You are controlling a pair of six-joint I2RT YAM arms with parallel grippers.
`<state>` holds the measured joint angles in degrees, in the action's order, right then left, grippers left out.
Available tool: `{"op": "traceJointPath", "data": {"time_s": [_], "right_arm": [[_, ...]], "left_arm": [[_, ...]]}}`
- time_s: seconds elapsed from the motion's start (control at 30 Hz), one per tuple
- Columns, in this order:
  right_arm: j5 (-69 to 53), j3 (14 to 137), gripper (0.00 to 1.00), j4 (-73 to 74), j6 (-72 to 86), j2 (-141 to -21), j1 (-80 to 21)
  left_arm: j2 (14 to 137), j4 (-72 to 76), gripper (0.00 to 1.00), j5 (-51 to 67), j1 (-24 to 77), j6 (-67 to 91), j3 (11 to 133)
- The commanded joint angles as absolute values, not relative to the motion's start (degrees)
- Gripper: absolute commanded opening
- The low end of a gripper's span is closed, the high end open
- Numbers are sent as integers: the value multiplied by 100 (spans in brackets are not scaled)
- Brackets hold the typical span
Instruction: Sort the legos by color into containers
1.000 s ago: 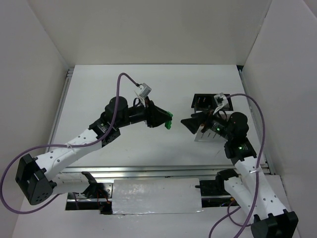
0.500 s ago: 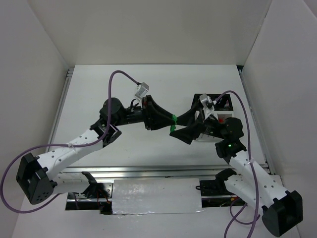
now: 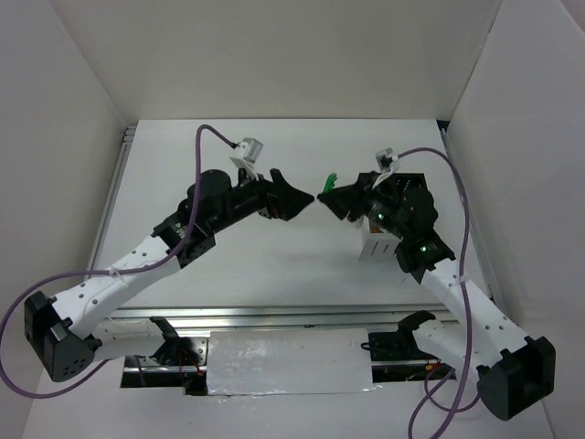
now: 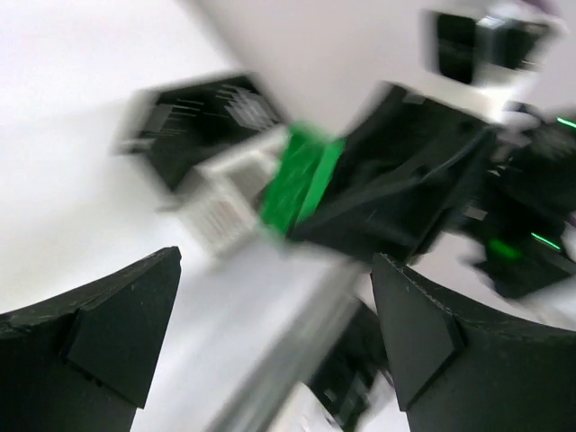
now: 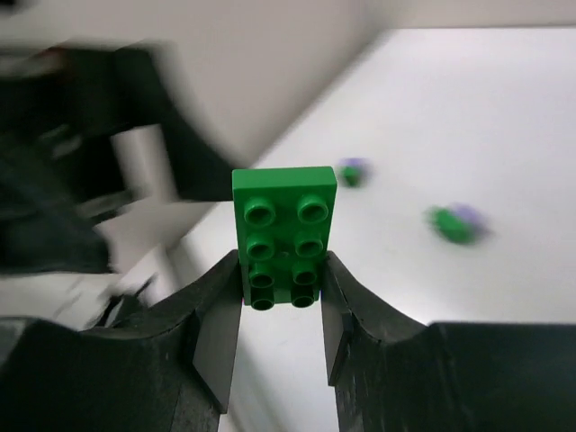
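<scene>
1. White table (image 3: 274,155), walled on three sides by white panels.
2. Left arm (image 3: 137,265) and right arm (image 3: 457,293), reaching toward each other over mid-table, tips just apart.
3. Containers: white slotted bin (image 4: 220,202) joined to a black bin (image 4: 193,117), both blurred in the left wrist view and lying beneath the right arm's wrist in the top view.
4. Left gripper (image 4: 274,265): jaws spread wide, nothing between them, facing the right gripper.
5. Right gripper (image 5: 282,261): jaws closed in on the lower end of the green lego brick (image 5: 283,216), which is held above the table.
6. Green lego brick: flat, studded face toward the right wrist camera, its upper part standing clear of the fingers (image 5: 216,333).
7. Two small lavender-on-green legos (image 5: 353,171) (image 5: 457,223): loose on the table beyond, apart from each other, blurred.
</scene>
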<state>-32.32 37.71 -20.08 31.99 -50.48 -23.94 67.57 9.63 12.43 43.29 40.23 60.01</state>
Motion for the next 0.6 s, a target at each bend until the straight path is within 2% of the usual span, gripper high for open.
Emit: {"op": "traceJointPath", "data": {"time_s": [0.0,0.07,0.17,0.27,0.43,0.5,0.53,0.57], "right_arm": [[-94,4674,0,371,2618,-5570,-1971],[1109,5191,0,894,2663,-6148,-1768],[2125,5615,0,1502,2795,-6836,-1512],[2618,5923,0,1766,2944,-7329,-1336],[2575,6186,4,1757,2918,-7812,-1257],[2575,6249,21,1802,2909,-7918,-1257],[2532,6284,35,1793,2900,-7989,-1248],[2523,6302,55,1819,2892,-8015,-1248]], "left_arm": [[6381,-1251,99,-1666,4272,3893,6635],[6118,-1467,100,-2221,4245,3806,6514],[5758,-1626,100,-2408,4219,3595,6267],[5537,-1968,100,-2775,4157,3560,6153],[5511,-2487,100,-2839,3833,3568,6170],[5511,-2584,100,-2716,3762,3551,6153],[5519,-2584,100,-2681,3710,3542,6126],[5537,-2558,99,-2637,3700,3533,6100]]}}
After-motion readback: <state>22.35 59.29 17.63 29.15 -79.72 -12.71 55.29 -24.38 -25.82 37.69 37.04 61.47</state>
